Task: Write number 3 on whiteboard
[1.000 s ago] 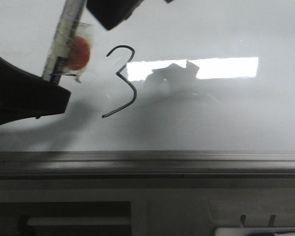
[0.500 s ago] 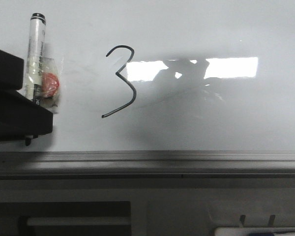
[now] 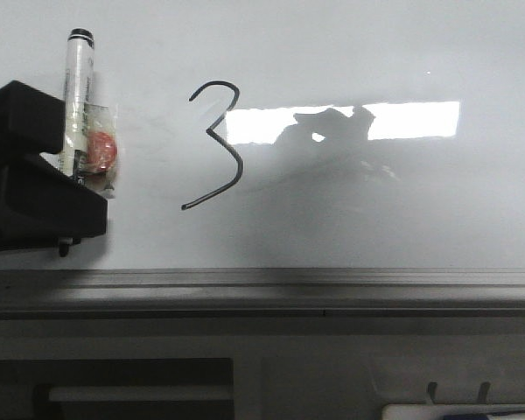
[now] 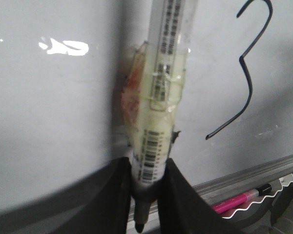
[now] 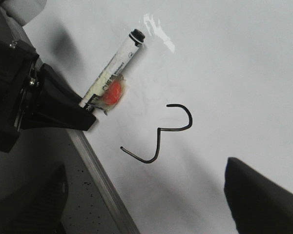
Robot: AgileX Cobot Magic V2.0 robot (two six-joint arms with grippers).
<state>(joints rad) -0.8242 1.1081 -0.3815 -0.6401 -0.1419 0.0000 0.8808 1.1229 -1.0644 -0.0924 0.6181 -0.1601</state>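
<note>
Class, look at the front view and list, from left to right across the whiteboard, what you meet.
Left gripper → marker pen it holds, red blob taped to its side → number 3 → bright window reflection, all on the whiteboard.

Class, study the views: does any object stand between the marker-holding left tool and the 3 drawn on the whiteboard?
Nothing visible does. Only bare whiteboard lies between the left tool, shut on the marker, and the number 3.

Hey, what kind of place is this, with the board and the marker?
Probably an office or lab: a whiteboard with a ledge, a drawn 3, and spare markers below.
</note>
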